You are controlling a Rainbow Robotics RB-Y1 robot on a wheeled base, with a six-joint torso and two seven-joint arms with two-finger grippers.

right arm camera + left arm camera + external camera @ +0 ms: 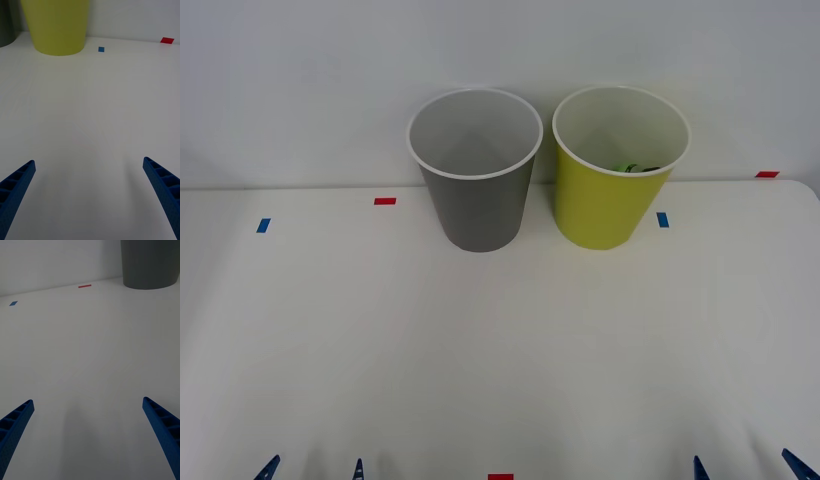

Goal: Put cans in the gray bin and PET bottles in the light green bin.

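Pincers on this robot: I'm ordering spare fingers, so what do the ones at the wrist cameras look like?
The right pincer and the left pincer match: each has two bright blue fingers that taper to a narrow tip. Along their sides runs a row of ribbed open cells, like a lattice. No cables, labels or markings are visible on them. In the front view just their blue tips appear.

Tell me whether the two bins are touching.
Apart. The front view shows bare wall and table between the gray bin and the light green bin.

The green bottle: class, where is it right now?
In the front view, the green bottle lies inside the yellow-green bin, on the robot's right at the table's far edge, beside the gray bin.
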